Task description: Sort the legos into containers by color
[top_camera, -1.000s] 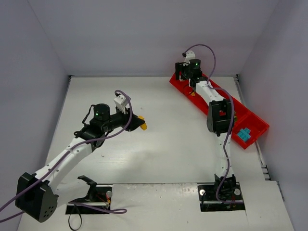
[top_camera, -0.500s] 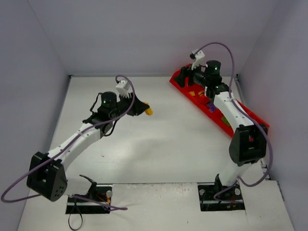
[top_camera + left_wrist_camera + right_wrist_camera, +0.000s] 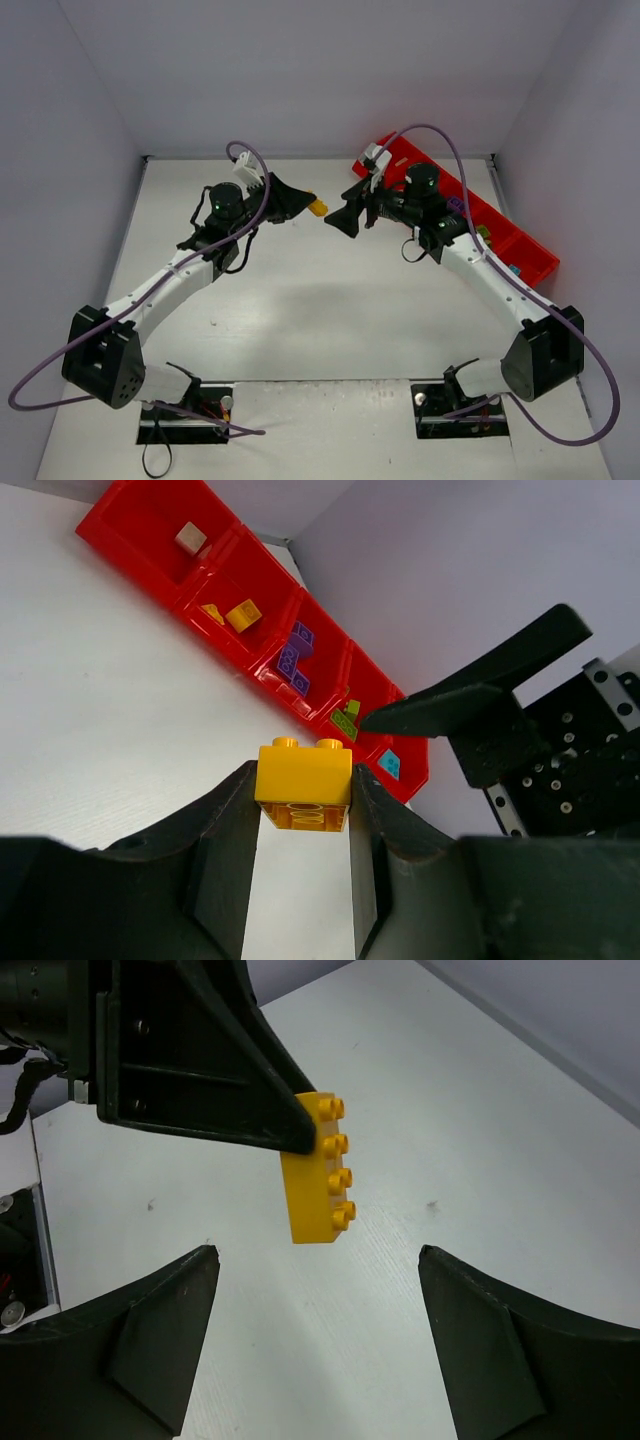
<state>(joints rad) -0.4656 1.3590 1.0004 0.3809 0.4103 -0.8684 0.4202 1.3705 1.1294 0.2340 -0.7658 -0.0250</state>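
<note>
My left gripper [image 3: 303,204] is shut on an orange-yellow lego [image 3: 317,208] and holds it above the table, pointing right. In the left wrist view the lego [image 3: 303,780] sits between the fingertips, studs up. My right gripper [image 3: 345,220] is open and empty, facing the left one just right of the lego. In the right wrist view the lego [image 3: 315,1170] hangs just beyond my open right gripper [image 3: 317,1251]. The red tray [image 3: 130,520] holds a tan brick [image 3: 187,537], orange-yellow legos [image 3: 242,614], purple legos [image 3: 297,650], green legos [image 3: 347,718] and a cyan lego [image 3: 390,765] in separate compartments.
The red tray [image 3: 525,250] runs along the back right, beside the right wall, partly hidden by the right arm. White table surface lies under both grippers. Grey walls close in the left, back and right sides.
My right arm has swung left from over the tray to face the left gripper. My left gripper has carried the orange-yellow lego up and to the right.
</note>
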